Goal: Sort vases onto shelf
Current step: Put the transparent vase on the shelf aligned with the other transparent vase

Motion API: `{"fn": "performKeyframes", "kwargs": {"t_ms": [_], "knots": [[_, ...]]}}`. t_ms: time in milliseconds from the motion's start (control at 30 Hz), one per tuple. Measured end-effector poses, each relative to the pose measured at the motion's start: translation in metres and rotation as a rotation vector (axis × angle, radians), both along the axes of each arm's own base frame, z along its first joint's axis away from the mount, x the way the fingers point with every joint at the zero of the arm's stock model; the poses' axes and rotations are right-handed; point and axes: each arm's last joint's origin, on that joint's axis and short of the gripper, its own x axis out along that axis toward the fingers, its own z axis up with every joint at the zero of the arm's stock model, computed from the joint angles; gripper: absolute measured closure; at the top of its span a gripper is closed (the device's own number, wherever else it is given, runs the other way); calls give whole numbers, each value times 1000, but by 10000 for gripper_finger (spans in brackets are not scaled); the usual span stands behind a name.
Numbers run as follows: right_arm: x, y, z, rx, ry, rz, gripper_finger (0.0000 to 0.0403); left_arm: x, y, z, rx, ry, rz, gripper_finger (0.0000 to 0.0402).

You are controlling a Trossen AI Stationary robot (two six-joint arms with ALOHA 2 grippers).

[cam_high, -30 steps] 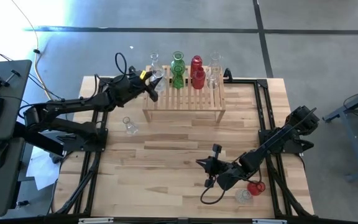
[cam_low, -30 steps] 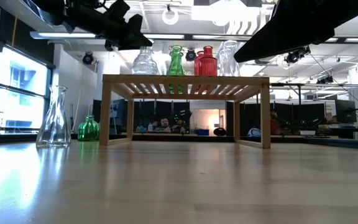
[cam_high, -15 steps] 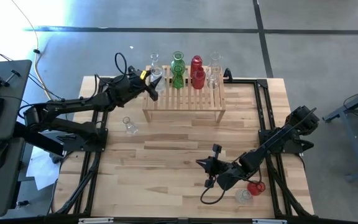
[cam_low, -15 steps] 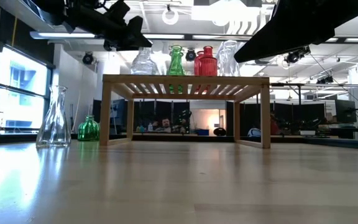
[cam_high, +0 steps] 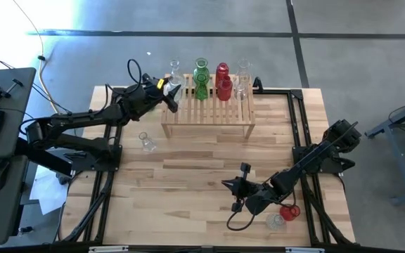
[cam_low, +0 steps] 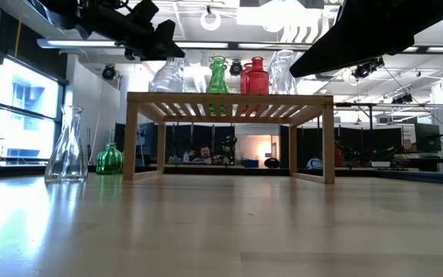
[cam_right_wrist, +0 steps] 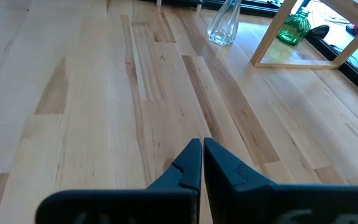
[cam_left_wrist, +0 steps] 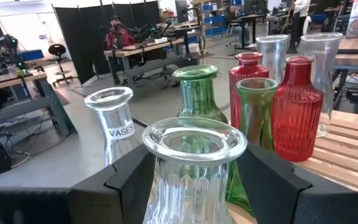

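Observation:
The shelf (cam_high: 209,112) (cam_low: 229,98) stands at the table's far side. On its slats stand green vases (cam_high: 201,74), red vases (cam_high: 223,79) and clear vases (cam_high: 242,79). My left gripper (cam_high: 169,93) (cam_left_wrist: 194,186) is at the shelf's left end, part open around a clear ribbed vase (cam_low: 166,77) (cam_left_wrist: 191,168). A labelled clear vase (cam_left_wrist: 114,121) stands just beyond it. My right gripper (cam_high: 232,195) (cam_right_wrist: 202,163) is shut and holds nothing. It hangs over the table's near right part. My left gripper has the clear ribbed vase's neck (cam_left_wrist: 188,186), just under the flared rim, between the two open fingers (cam_left_wrist: 132,180). The fingers come level from the table's left side. The vase is tilted between the fingers, with its base at the shelf's top near the left end.
A clear flask (cam_high: 146,143) (cam_low: 66,146) stands on the table left of the shelf. A small green vase (cam_low: 108,159) (cam_right_wrist: 297,25) stands on the table by the shelf's leg. A red vase (cam_high: 290,211) and a clear one (cam_high: 276,221) are at the near right corner beside the right arm.
My left gripper has opened a little around the clear ribbed vase. The vase stood upright on the shelf before. It now leans and sits nearer the shelf's left end.

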Motion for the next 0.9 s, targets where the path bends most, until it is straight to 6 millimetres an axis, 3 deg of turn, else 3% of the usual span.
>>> {"fn": "performKeyframes", "kwargs": {"t_ms": [467, 900], "knots": [[0, 0, 0, 2, 2, 3, 403, 1, -1, -1, -25, -11, -40, 188], [0, 0, 0, 2, 2, 3, 403, -2, 3, -2, -35, -11, -19, 147]]}}
